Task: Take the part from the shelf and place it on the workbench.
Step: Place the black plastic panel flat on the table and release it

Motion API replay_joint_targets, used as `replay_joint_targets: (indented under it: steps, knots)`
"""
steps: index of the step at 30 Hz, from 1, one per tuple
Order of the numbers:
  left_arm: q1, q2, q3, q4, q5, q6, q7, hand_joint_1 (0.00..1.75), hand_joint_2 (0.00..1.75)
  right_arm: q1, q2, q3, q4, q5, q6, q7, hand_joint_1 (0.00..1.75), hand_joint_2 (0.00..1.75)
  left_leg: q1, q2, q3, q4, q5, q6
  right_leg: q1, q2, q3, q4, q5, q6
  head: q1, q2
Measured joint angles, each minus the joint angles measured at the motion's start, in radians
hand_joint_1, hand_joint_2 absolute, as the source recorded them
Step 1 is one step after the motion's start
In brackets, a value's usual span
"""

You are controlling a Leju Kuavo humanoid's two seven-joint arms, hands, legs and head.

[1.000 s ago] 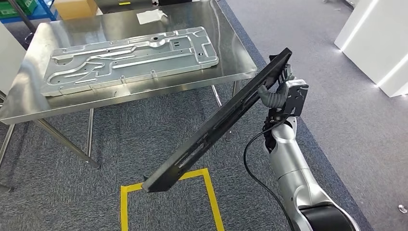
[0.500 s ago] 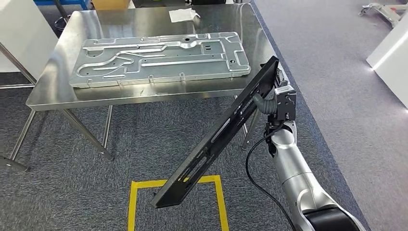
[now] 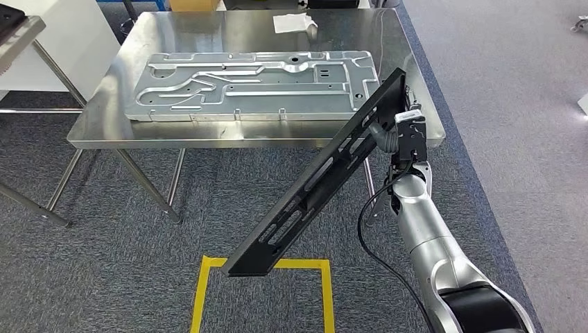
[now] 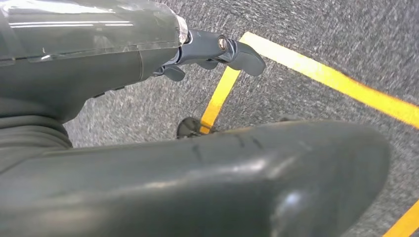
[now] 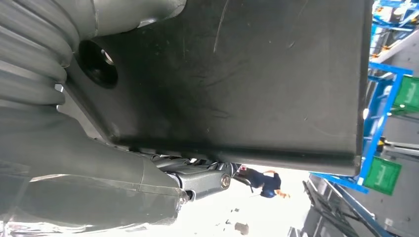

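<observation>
Closer now, one workbench; right hand grips one black part.

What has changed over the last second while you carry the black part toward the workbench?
The whole view has shifted, so the camera moved: the steel workbench now sits nearer and more centred. The right hand still grips the long black part, tilted as before. The embossed metal panel stays on the bench.
</observation>
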Motion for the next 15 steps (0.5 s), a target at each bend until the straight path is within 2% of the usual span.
replay_joint_targets:
  steps: [1,2,3,5,7,8,9,11,12,13,14,15]
  knots:
    - [0.0,0.0,0.0,0.0,0.001,-0.001,0.0,0.0,0.0,-0.009,0.0,0.0,0.005,0.005,-0.013,0.003,1.75,1.75,-0.003,0.004,0.032,-0.066,0.024,0.005,0.001,-0.003,0.006,0.0,-0.006,0.004,0.0,0.0]
    - [-0.001,0.0,0.0,0.0,0.001,-0.001,0.001,0.0,0.0,-0.02,0.0,0.0,0.01,0.01,-0.03,0.005,1.75,1.75,-0.007,0.007,0.056,-0.113,0.035,0.011,0.002,-0.006,0.01,-0.001,-0.009,0.009,0.0,0.0]
    - [-0.001,0.001,0.0,0.0,0.001,-0.001,0.002,0.0,0.0,-0.031,-0.001,0.0,0.014,0.018,-0.048,0.006,1.75,1.75,-0.01,0.01,0.07,-0.139,0.035,0.017,0.002,-0.008,0.013,-0.003,-0.012,0.014,0.0,0.0]
    - [0.0,0.001,0.0,0.0,0.0,0.001,0.004,0.0,0.0,-0.049,-0.003,0.0,0.017,0.035,-0.08,0.01,1.75,1.75,-0.012,0.008,0.08,-0.149,0.026,0.027,0.003,-0.009,0.019,0.001,-0.008,0.029,0.0,0.0]
    - [0.003,0.001,0.001,0.0,-0.001,0.001,0.007,0.0,0.0,-0.061,-0.009,0.0,0.014,0.048,-0.1,0.018,1.75,1.75,-0.009,0.004,0.098,-0.16,0.021,0.04,0.001,-0.003,0.015,0.03,-0.015,0.04,0.0,0.0]
    - [0.003,0.001,0.001,0.0,-0.001,0.0,0.007,0.0,0.0,-0.068,-0.012,-0.001,0.011,0.053,-0.106,0.023,1.75,1.75,-0.009,0.003,0.11,-0.163,0.019,0.045,0.0,0.003,-0.003,0.065,-0.031,0.043,0.0,0.0]
    - [0.001,0.001,0.002,0.0,-0.002,0.0,0.007,0.0,0.0,-0.075,-0.016,-0.002,0.009,0.057,-0.109,0.027,1.75,1.75,-0.008,0.001,0.118,-0.165,0.016,0.05,-0.001,0.009,-0.036,0.119,-0.053,0.045,0.0,0.0]
    - [-0.001,0.001,0.003,0.0,-0.002,-0.001,0.007,0.0,0.0,-0.081,-0.024,-0.004,0.008,0.058,-0.112,0.033,1.75,1.75,-0.009,-0.004,0.132,-0.165,0.005,0.055,-0.001,0.017,-0.117,0.237,-0.095,0.048,0.0,0.0]
    - [0.0,0.001,0.004,0.0,-0.002,-0.001,0.007,0.0,0.0,-0.08,-0.028,-0.005,0.008,0.058,-0.112,0.036,1.75,1.75,-0.01,-0.009,0.141,-0.165,-0.002,0.056,-0.001,0.018,-0.149,0.27,-0.102,0.047,0.0,0.0]
    - [0.001,0.001,0.005,0.0,-0.002,-0.002,0.007,0.0,0.0,-0.079,-0.03,-0.006,0.008,0.058,-0.112,0.037,1.75,1.75,-0.012,-0.012,0.152,-0.165,-0.011,0.056,-0.001,0.019,-0.167,0.27,-0.095,0.046,0.0,0.0]
    - [0.003,0.001,0.006,0.0,-0.002,-0.002,0.007,0.0,0.0,-0.079,-0.033,-0.006,0.007,0.059,-0.112,0.038,1.75,1.75,-0.013,-0.015,0.167,-0.165,-0.022,0.056,0.0,0.019,-0.169,0.236,-0.071,0.042,0.0,0.0]
    - [0.004,0.0,0.007,0.0,-0.003,-0.003,0.007,0.0,0.0,-0.078,-0.035,-0.006,0.005,0.061,-0.114,0.038,1.75,1.75,-0.014,-0.018,0.181,-0.165,-0.034,0.055,0.003,0.02,-0.158,0.176,-0.026,0.036,0.0,0.0]
